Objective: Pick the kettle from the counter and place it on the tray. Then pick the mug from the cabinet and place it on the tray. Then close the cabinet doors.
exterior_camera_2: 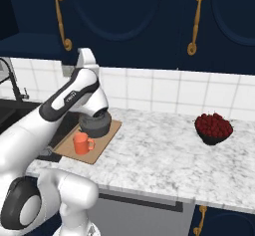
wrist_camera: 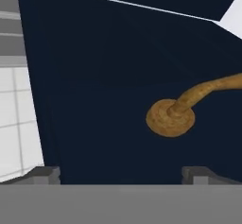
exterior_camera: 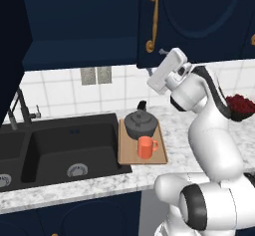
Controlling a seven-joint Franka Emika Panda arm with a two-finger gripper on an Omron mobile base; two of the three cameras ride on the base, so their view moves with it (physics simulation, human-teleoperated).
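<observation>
The squat dark grey kettle stands on the back of the wooden tray, partly behind my arm in the right base view. The orange-red mug stands upright on the tray in front of it. My gripper is open and empty, raised to the lower edge of a navy cabinet door. It sits just below that door's gold handle. The cabinet shelf shows bare on the left, and another door stands swung out at far left.
A black sink basin with a faucet lies left of the tray. A dark bowl of red fruit sits on the marble counter to the right. White tiles back the counter.
</observation>
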